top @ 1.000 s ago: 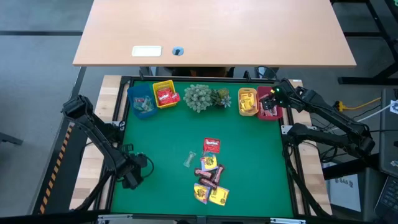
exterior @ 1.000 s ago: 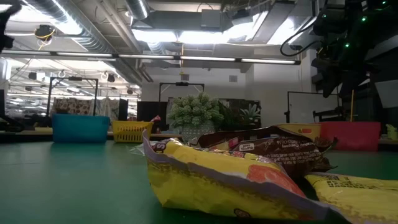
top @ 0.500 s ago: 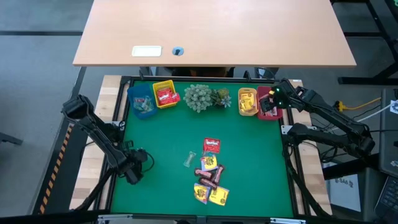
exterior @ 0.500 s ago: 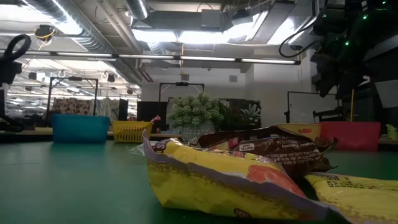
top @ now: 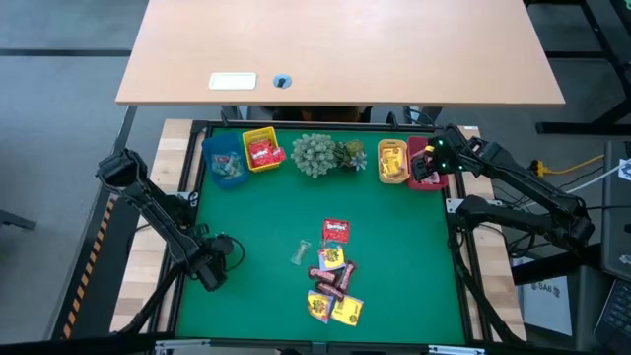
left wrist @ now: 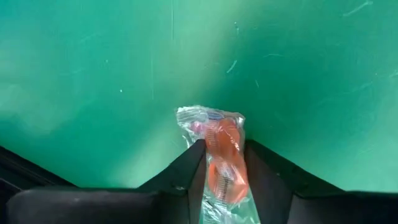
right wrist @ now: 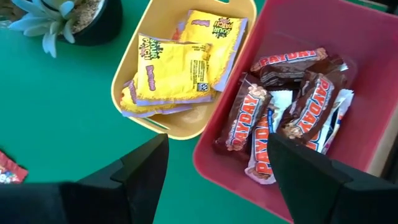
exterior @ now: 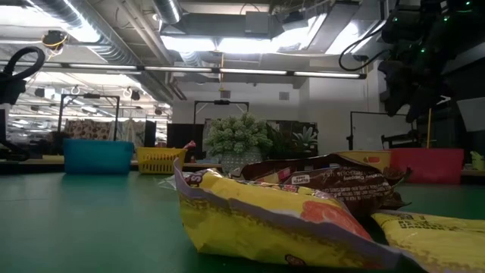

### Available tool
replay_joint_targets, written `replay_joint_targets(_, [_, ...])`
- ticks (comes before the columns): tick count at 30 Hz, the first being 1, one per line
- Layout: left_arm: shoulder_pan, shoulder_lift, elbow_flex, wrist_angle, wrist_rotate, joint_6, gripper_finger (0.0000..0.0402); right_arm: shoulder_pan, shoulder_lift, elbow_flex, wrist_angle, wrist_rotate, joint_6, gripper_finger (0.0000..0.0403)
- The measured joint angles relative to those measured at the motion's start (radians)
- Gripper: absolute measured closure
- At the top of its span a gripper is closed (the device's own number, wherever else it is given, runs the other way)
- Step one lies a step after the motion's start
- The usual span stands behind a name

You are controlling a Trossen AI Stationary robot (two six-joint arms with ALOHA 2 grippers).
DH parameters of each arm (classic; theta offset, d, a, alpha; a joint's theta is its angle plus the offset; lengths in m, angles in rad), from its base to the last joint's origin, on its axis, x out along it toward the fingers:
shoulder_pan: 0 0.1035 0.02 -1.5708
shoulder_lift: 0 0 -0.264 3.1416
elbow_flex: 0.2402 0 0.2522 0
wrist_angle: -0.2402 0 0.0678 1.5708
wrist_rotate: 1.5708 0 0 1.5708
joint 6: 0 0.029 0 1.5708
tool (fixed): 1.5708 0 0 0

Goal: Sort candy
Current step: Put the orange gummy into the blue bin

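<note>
Left wrist view: my left gripper [left wrist: 224,171] is closing around a clear-wrapped sweet [left wrist: 219,155] at lower centre, above bare green mat [left wrist: 93,74]. Picking it up is the step; next it needs carrying to a bin. My right gripper [right wrist: 214,180] hangs wide, empty, over the red bin [right wrist: 348,37].

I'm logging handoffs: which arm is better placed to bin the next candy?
Left, probably. The left gripper is closing around a clear-wrapped orange candy above the green mat. The right gripper hangs open and empty over the red plastic bin of brown bars.
</note>
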Motion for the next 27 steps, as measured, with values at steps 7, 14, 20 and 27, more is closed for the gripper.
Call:
replay_joint_targets(7, [-0.001, 0.001, -0.001, 0.023, 0.002, -0.114, 0.0347, 0.0, 0.0, 0.0, 0.0, -0.022, 0.0, 0.0129])
replay_joint_targets(14, [-0.001, 0.004, 0.013, 0.036, -0.014, -0.211, 0.0386, 0.0, 0.0, 0.0, 0.0, -0.022, 0.0, 0.0129])
replay_joint_targets(20, [0.003, 0.009, 0.051, 0.103, -0.079, -0.211, 0.0393, 0.0, 0.0, 0.0, 0.0, -0.022, 0.0, 0.0129])
replay_joint_targets(27, [0.013, 0.008, 0.056, 0.329, -0.317, -0.14, 0.0394, 0.0, 0.0, 0.0, 0.0, -0.072, 0.0, 0.0129])
